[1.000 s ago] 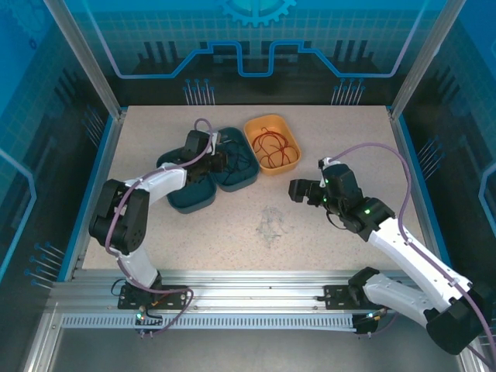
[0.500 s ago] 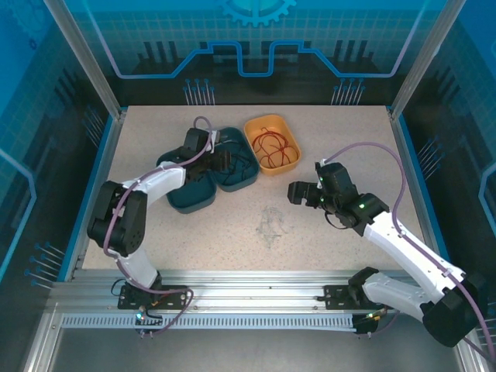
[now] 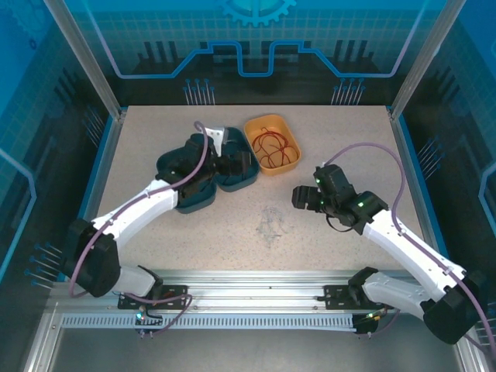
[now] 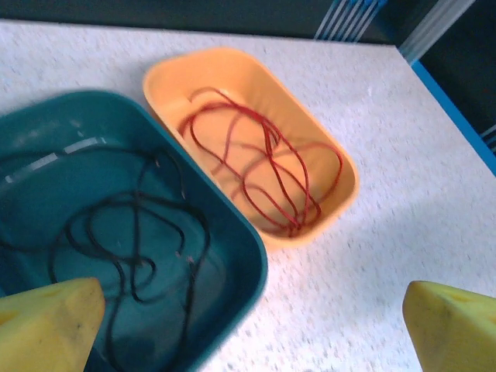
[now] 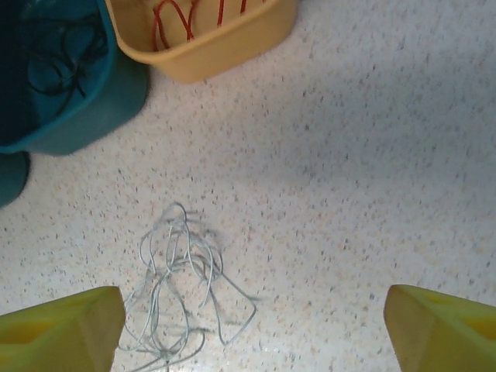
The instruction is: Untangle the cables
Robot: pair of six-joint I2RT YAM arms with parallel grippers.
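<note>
At the left gripper (image 4: 248, 329): yellow fingers (image 4: 46, 325) spread wide, nothing clasped between them. Just under and ahead of its left finger, a deep teal plastic tray (image 4: 225, 271), with a thin black cable (image 4: 139, 203) lying in loose loops on the tray floor. Ahead and slightly to the right, just beside the teal tray, an orange oval plastic tray (image 4: 225, 77) with a thin red cable (image 4: 263, 167) lying inside in several overlapping loops. Beneath the right finger, bare speckled beige tabletop (image 4: 387, 116).

At the right gripper (image 5: 256, 325): fingers likewise set wide apart, holding nothing, poised over the tabletop. Between them, but closer to the left finger, a thin whitish cable (image 5: 178, 271) in a tangled heap flat on the tabletop, apart from both trays. Farther ahead, the near wall of the orange oval plastic tray with red strands showing above it. Ahead to the left, the deep teal plastic tray and its black loops.
</note>
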